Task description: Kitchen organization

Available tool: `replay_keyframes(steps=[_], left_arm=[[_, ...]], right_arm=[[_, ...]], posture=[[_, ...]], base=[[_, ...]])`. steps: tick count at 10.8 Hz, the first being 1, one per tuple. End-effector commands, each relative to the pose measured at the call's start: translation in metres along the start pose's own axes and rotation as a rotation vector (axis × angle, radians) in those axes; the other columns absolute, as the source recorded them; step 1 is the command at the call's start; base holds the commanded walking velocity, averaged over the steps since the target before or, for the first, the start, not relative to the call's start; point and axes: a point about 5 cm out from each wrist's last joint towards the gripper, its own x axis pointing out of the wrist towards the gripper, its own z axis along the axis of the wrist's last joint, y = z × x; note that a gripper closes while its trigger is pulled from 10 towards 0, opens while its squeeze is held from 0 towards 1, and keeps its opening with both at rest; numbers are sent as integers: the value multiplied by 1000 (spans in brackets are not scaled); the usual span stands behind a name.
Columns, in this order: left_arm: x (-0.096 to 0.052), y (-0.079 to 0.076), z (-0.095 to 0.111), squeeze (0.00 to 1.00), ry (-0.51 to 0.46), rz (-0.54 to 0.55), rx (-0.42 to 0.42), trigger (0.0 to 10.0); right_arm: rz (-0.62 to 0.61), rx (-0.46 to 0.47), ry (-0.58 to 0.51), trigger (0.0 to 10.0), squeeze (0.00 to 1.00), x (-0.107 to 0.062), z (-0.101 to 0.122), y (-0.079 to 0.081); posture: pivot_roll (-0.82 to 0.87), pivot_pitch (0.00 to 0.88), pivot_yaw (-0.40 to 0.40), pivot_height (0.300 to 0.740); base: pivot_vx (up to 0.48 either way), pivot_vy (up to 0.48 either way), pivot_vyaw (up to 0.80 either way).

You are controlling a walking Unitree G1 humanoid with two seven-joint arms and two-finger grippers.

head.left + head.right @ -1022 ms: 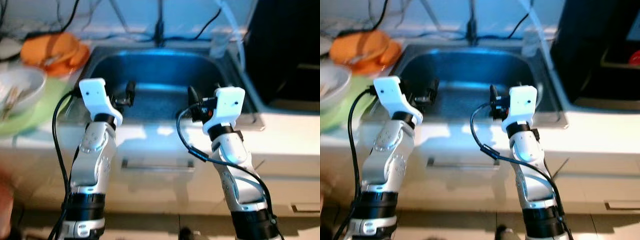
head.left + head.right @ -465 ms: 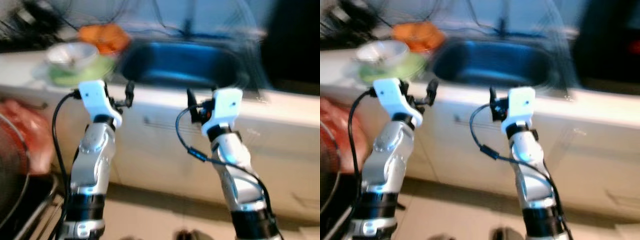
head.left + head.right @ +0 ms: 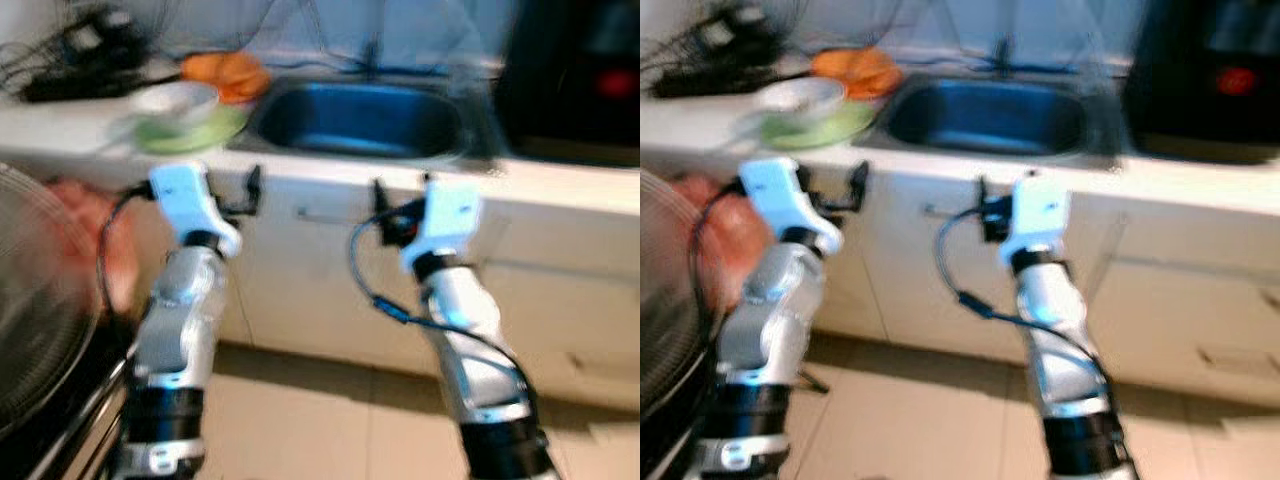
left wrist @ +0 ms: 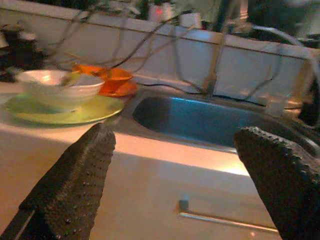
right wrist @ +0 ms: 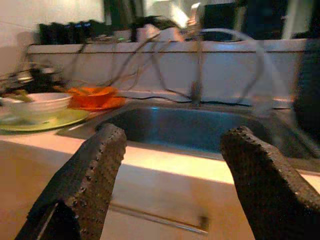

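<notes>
A steel sink (image 3: 360, 122) is set in a white counter, with a faucet (image 4: 215, 60) behind it. To its left a white bowl (image 3: 176, 100) rests on a green plate (image 3: 196, 130), and orange dishes (image 3: 226, 72) lie behind them. My left gripper (image 3: 245, 195) and right gripper (image 3: 385, 205) are raised in front of the cabinet, short of the counter edge. Both are open and empty. The left wrist view shows its fingers (image 4: 75, 185) spread wide towards the bowl (image 4: 59, 86) and sink (image 4: 200, 120). The right gripper's fingers (image 5: 85, 185) frame the sink (image 5: 200, 130).
A black appliance (image 3: 575, 80) stands on the counter right of the sink. A drawer handle (image 3: 330, 215) runs below the sink. A round wire grille (image 3: 40, 300) and a reddish object (image 3: 85, 240) are close at my left. Tiled floor (image 3: 330, 420) lies below. Cables (image 3: 70, 40) clutter the back left.
The whole picture has shifted: the counter and sink now sit farther off and higher, and floor and the wire grille have come into view. Both arms keep the same pose.
</notes>
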Motion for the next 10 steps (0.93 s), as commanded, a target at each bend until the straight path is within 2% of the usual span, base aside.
replay_keyframes(steps=[1,4,6,10], left_arm=[[2,-6,1,0,1,-16,-8,10000],[3,-6,2,0,-2,-16,-12,10000],[3,-5,1,0,3,-9,-19,10000],[3,-5,1,0,6,-6,-17,10000]], right_arm=[[-17,-7,-6,10000,0,2,3,-5],[-22,-9,-7,10000,0,2,3,-6],[-17,-13,-14,10000,0,2,3,-5],[-14,-17,-16,10000,0,3,4,-6]], posture=[[-22,27,33,740],[-21,26,36,740],[-22,28,35,740],[-22,24,33,740]], base=[[0,0,-800],[0,0,-800],[0,0,0],[0,442,0]])
